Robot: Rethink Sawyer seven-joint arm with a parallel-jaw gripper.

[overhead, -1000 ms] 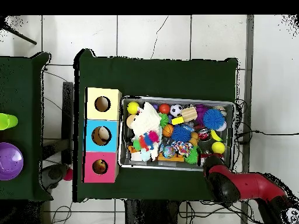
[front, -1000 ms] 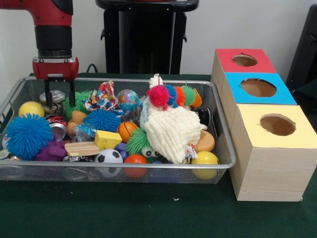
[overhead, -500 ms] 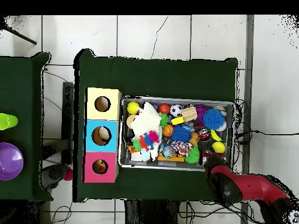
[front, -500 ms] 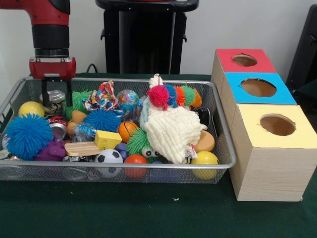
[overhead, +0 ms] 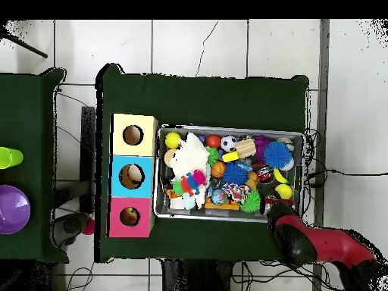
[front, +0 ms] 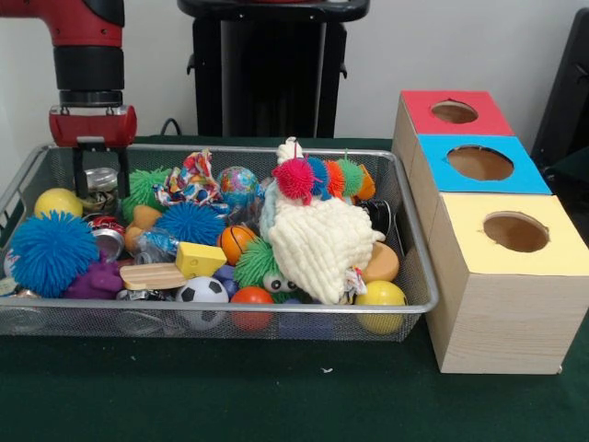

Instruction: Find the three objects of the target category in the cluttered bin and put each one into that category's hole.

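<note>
Your gripper (front: 96,180) hangs spread and empty over the tin can (front: 98,181); it's light, stiff, slick, so pinch across its sides.

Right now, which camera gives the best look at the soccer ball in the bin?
The front view: the soccer ball sits against the bin's near wall, its black-and-white patches plain. The overhead view shows it only as a small speckled dot among the toys.
</note>
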